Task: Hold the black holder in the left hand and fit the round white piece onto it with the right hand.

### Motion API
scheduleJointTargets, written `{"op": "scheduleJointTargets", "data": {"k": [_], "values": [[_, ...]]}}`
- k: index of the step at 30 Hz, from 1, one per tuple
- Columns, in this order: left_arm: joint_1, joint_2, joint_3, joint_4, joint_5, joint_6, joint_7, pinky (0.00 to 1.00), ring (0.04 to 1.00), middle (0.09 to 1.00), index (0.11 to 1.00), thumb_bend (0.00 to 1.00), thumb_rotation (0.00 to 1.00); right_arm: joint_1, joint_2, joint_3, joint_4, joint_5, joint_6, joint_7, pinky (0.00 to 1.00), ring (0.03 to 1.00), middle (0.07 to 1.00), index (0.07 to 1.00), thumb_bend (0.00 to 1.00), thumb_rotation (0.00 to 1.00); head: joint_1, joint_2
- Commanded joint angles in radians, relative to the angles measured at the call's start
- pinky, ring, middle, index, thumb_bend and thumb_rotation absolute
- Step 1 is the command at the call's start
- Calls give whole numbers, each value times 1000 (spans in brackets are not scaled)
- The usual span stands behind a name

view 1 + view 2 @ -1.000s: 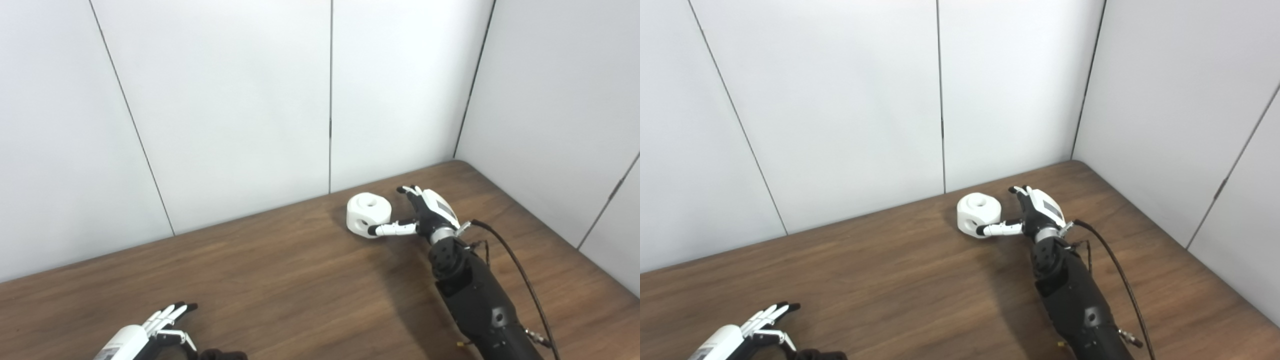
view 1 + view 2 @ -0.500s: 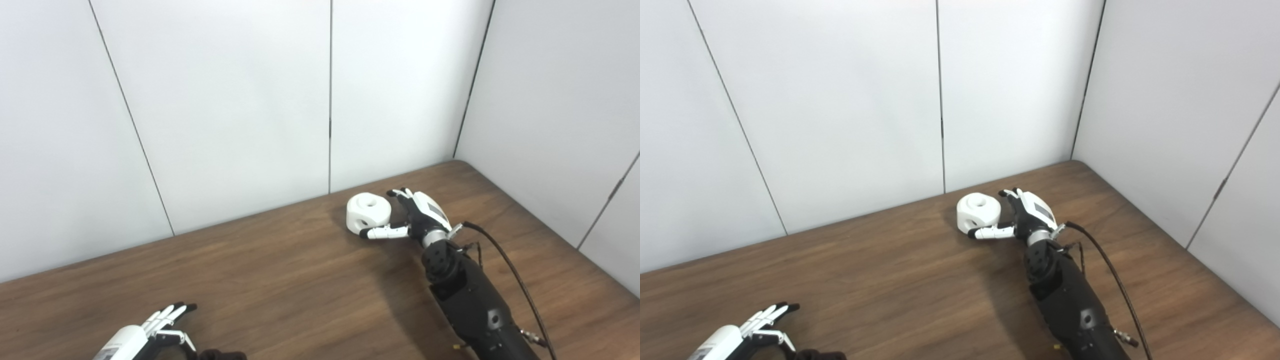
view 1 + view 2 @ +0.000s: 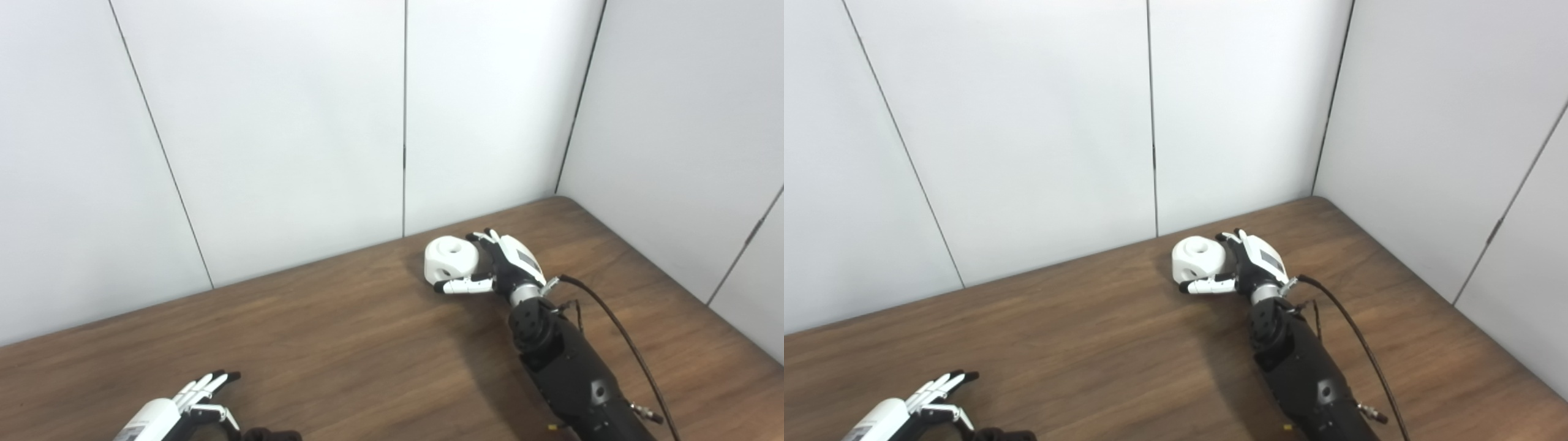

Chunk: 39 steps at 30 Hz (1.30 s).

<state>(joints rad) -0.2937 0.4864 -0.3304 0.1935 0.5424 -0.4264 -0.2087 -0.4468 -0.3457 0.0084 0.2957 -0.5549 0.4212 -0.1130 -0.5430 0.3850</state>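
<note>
The right hand (image 3: 501, 269) has its fingers (image 3: 484, 240) curled around the far right side of the round white piece (image 3: 450, 258), and its thumb (image 3: 460, 286) reaches along the near side. The fingers look like they touch the piece, but it sits on the surface (image 3: 343, 343), so the hold does not look tight yet. This looks like the grab step. Next, the fingers likely need to squeeze snugly, then lift the piece and carry it toward the left.

The left hand (image 3: 184, 409) rests at the near left edge, well apart from the piece. Its fingers (image 3: 205, 384) are stretched out and holding nothing. Just beside it, a dark thing (image 3: 269, 435) peeks in at the bottom edge. It may be the black holder, but too little shows to tell.

The piece is a chunky white ring shape with a round hole on top and another hole on its side. It sits at the far right of the brown wood surface.
</note>
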Motion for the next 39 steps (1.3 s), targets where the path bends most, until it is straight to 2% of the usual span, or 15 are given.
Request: {"op": "scheduleJointTargets", "data": {"k": [1,3,5,7,13,23,30,39], "values": [[10,48,5,17,31,30,-30,1000,1000,966,479,513,46,-29,20,14,17,-3,-28,-43,785,949,937,672,788,294,0,0],[10,48,5,13,29,32,-33,1000,1000,966,479,513,46,-30,26,16,34,-11,-48,-91,765,934,916,630,734,234,1,-1],[10,48,6,13,27,28,-31,1000,1000,964,479,513,46,-28,33,14,49,-13,-74,-140,739,911,882,519,559,161,1,-1],[10,49,6,12,28,29,-32,1000,1000,964,479,513,46,-26,38,15,61,-15,-101,-185,721,886,851,490,518,142,1,-1],[13,47,6,8,30,31,-31,1000,1000,962,479,513,45,-22,36,27,78,-24,-132,-234,694,849,818,482,507,134,2,0],[17,49,8,0,25,32,-35,1000,1000,964,479,513,46,-11,34,22,53,-10,-127,-230,672,827,802,481,508,134,14,9],[21,48,9,-20,28,48,-43,1000,1000,961,478,513,46,23,42,18,-44,20,-129,-195,672,815,799,481,510,133,44,25],[-7,37,3,10,35,29,-29,1000,1000,958,479,514,47,66,71,62,-214,27,-160,-134,741,851,819,481,509,128,72,25]]}}
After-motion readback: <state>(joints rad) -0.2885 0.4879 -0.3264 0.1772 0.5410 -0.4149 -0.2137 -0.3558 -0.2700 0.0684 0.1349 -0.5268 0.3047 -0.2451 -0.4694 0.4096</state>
